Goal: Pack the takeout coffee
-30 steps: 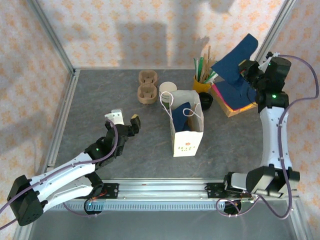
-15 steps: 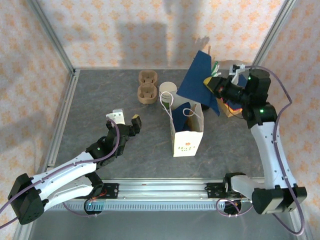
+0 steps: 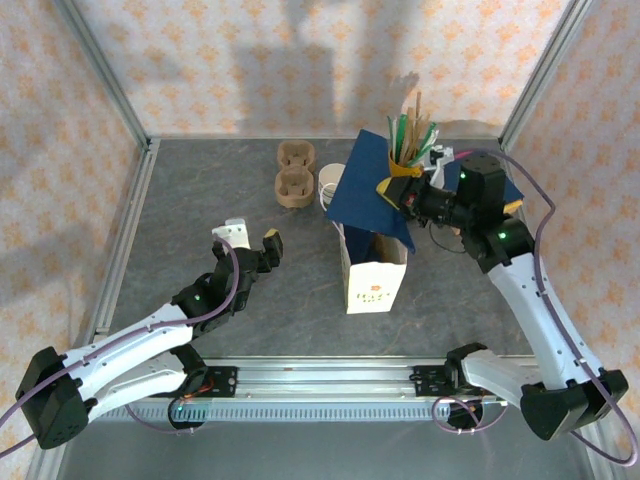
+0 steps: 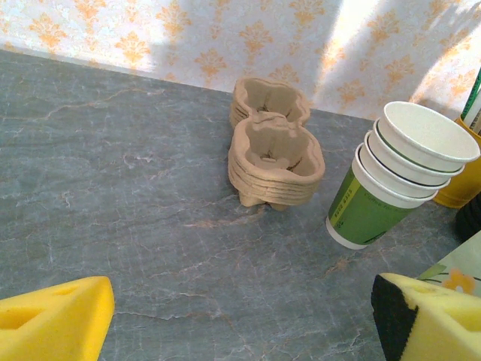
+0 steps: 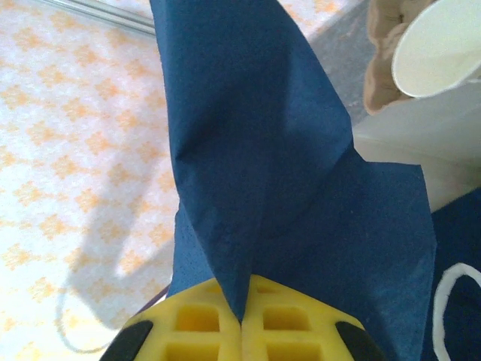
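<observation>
Near left: left gripper is held spread, nothing between its fingers. Mid-table: paper bag is stood upright. Navy napkin is pinched by the right gripper and draped over the bag's mouth. Risk judged: bag could be tipped if the napkin snags its rim. Takeout coffee's place, heading and long axis cannot be told.

Bright, even light fills the scene; soft grey shadows fall on the patterned wall behind the paper bag. In the right wrist view the blue napkin looms close and slightly soft
</observation>
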